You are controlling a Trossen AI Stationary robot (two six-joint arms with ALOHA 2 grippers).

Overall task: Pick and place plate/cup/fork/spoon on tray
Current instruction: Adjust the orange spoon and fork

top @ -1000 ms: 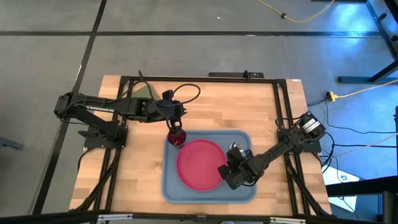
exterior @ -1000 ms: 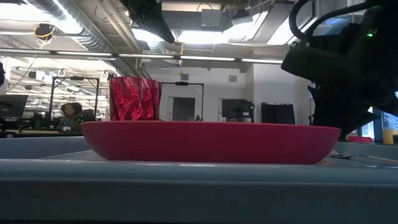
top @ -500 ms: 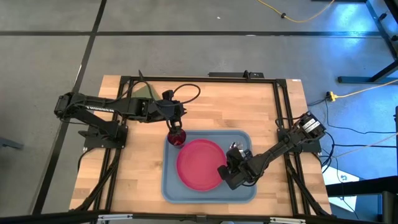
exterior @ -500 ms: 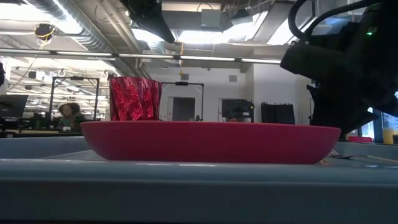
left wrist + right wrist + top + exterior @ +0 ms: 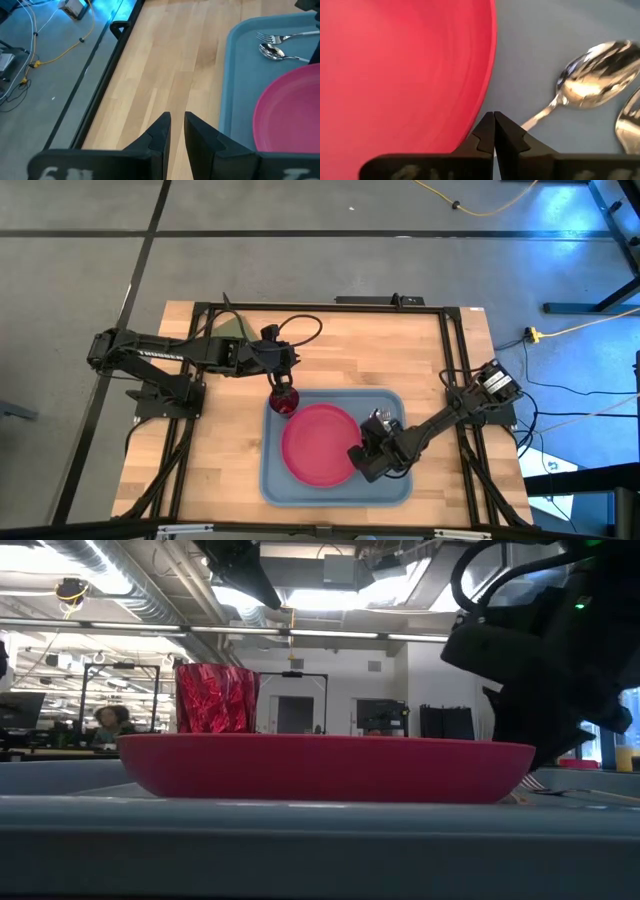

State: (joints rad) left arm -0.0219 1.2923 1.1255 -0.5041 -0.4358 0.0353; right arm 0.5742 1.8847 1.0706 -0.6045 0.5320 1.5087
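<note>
A: Checking progress from my end: how much is on the tray (image 5: 275, 485)?

B: Looks like all four to me. I see the plate (image 5: 318, 445) lying flat in the middle of it, the cup (image 5: 284, 402) upright at the far left corner, and the fork (image 5: 280, 36) and spoon (image 5: 273, 51) side by side on the blue floor beyond the plate's right edge.

A: And my arms?

B: I have the right gripper (image 5: 494, 131) low at the plate's right rim, jaws pressed together on nothing, the spoon lying just ahead of them. My left gripper (image 5: 174, 131) hangs above the cup's corner, over the desk (image 5: 420, 350) edge of the tray, jaws nearly together with a thin gap, holding nothing.

A: So what's left?

B: Little, I judge: maybe nudging the plate, then pulling both arms clear
</note>
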